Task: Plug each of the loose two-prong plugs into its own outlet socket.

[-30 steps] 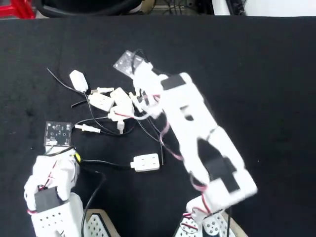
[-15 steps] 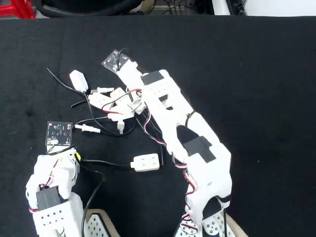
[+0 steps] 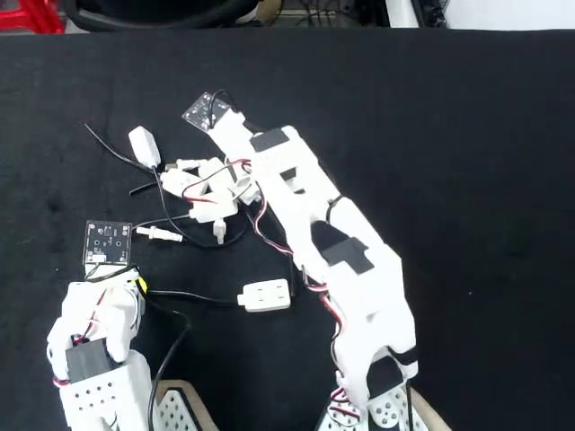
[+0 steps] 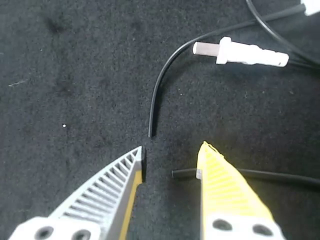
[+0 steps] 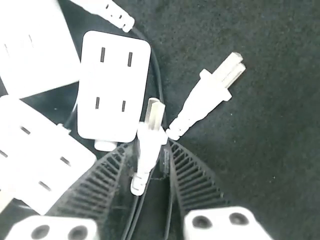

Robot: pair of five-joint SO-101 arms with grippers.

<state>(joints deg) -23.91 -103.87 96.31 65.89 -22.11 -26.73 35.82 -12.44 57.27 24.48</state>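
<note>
My right gripper [image 5: 145, 167] is shut on a white two-prong plug [image 5: 148, 137], whose prongs point past the right side of a white outlet block [image 5: 114, 92] just ahead. A second loose plug [image 5: 205, 97] lies beside it, touching the held plug's body. In the high view the right arm [image 3: 305, 206] reaches over the cluster of white outlet blocks [image 3: 202, 180]. My left gripper [image 4: 171, 152] is open over bare black cloth, with a loose white plug [image 4: 240, 52] ahead of it. That plug [image 3: 157, 234] lies left of the cluster.
A separate white outlet [image 3: 267, 294] on a black cable lies at the front centre. A white adapter [image 3: 144, 145] sits at the back left. Black cables [image 4: 155, 95] trail across the cloth. Two more outlet blocks [image 5: 35, 165] lie to the left of the right gripper.
The right arm has swung left and stretched out over the outlet cluster. The left arm has stayed still.
</note>
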